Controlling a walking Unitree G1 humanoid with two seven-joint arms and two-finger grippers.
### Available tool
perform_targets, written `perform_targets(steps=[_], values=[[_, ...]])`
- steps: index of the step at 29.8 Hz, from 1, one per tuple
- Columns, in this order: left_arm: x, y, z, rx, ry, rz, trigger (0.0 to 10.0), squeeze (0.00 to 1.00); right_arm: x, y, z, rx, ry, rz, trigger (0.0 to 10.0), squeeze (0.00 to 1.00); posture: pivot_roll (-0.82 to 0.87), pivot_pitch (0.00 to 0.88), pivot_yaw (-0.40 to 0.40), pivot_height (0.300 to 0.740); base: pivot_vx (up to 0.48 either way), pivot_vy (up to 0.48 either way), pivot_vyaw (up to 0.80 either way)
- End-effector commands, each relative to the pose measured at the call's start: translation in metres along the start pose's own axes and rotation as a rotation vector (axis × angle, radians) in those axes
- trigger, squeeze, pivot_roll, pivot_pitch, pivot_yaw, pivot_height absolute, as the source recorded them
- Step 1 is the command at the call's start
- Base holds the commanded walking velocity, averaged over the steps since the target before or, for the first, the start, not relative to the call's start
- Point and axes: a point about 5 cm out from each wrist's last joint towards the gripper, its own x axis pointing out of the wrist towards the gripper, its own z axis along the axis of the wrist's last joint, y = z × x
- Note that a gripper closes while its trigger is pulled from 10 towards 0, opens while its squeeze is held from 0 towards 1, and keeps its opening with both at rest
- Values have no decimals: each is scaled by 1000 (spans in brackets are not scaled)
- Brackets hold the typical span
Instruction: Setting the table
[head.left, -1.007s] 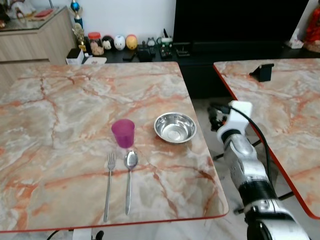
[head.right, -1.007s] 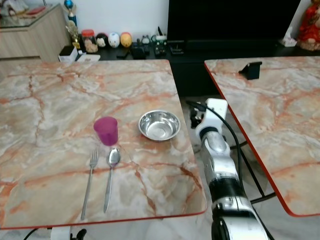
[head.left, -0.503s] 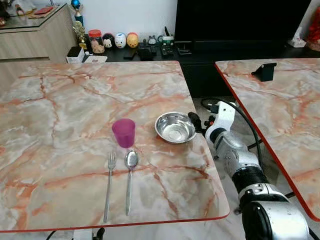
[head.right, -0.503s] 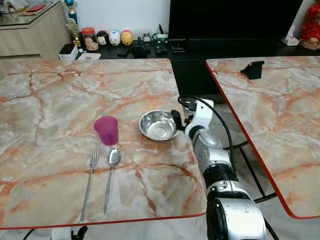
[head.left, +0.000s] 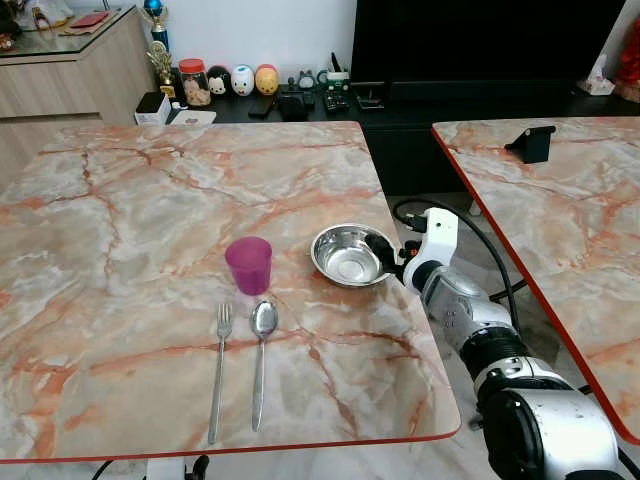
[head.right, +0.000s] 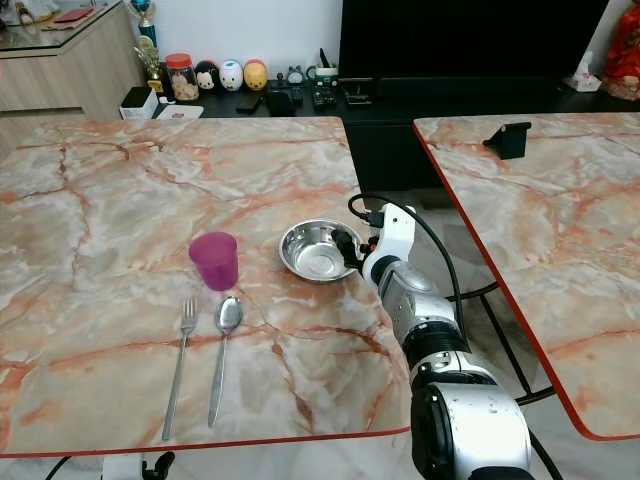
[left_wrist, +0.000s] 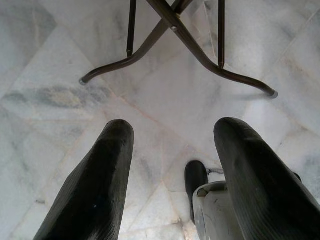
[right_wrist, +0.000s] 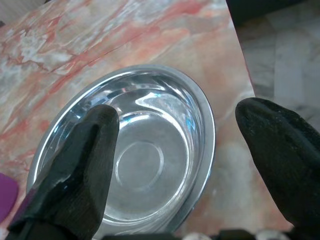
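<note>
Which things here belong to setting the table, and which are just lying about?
Part of the job: steel bowl, purple cup, fork, spoon, right gripper open at the bowl.

Lying about: jar and figurines on the dark shelf, black stand on the second table.

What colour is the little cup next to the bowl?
The cup is purple, clearest in the left eye view.

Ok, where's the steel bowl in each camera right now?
Left eye: steel bowl right of centre, near the table's right edge.
Right eye: at centre, by the right gripper.
Right wrist: close up between the open fingers.
Left wrist: floor and table legs here.
Shared landmark: purple cup.
</note>
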Motion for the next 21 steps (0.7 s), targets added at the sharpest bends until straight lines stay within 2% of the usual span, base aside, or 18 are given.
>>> perform_targets(steps=[1,9,13,21], values=[[-1,3,-1,-3,-2,13,10000,0,2,4,7,25,-9,12,10000,0,-72,1,-8,736,0,0,0],[0,1,3,-4,-17,9,10000,0,2,4,5,42,-9,7,10000,0,-76,9,-8,736,0,0,0],[0,1,3,-2,-23,7,10000,0,2,4,1,91,-6,7,10000,0,-72,12,-11,736,0,0,0],[1,1,5,-3,-32,7,10000,0,2,1,-5,121,5,-23,10000,0,-67,12,-11,736,0,0,0]])
